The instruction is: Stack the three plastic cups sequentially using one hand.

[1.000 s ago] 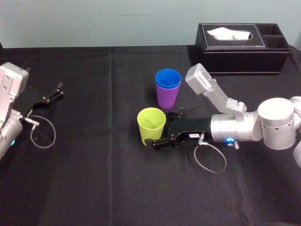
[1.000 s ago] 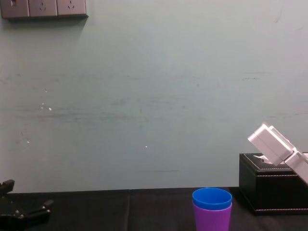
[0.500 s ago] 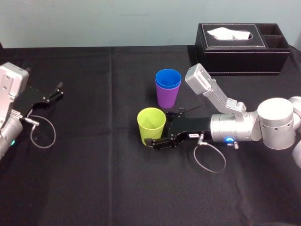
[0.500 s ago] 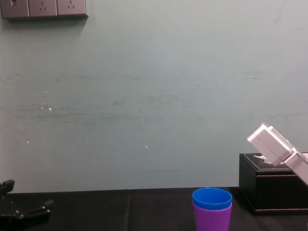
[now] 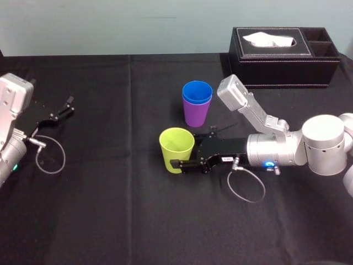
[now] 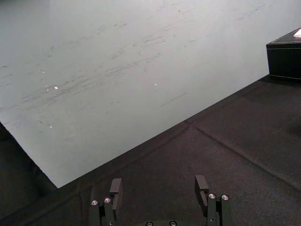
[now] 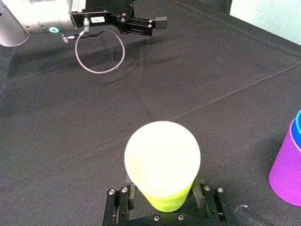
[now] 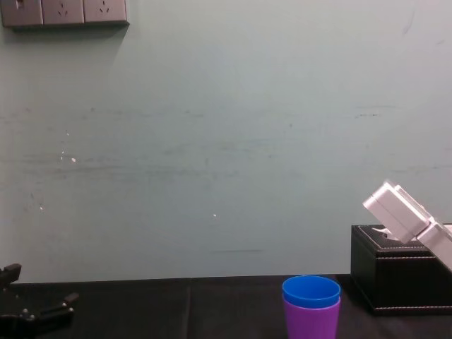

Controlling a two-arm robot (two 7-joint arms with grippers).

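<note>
As the yellow-green cup is newly clamped by the right gripper, stacking on the blue cup is enabled, the left gripper parked wide at far left.

Right gripper on the yellow-green cup, mid-table.

My right gripper reaches in from the right, low over the black cloth, fingers either side of the yellow-green cup. The near finger presses its lower wall and the far finger sits behind it, so the cup is clamped. Cup mouth up, leaning slightly. White label on the black wrist. Just beyond, farther and a little right: blue cup nested inside purple cup, both upright, apart from the yellow-green one. Tissue box at far right, well apart. My left gripper rests at the left edge with its fingers spread, far from all the cups.
</note>
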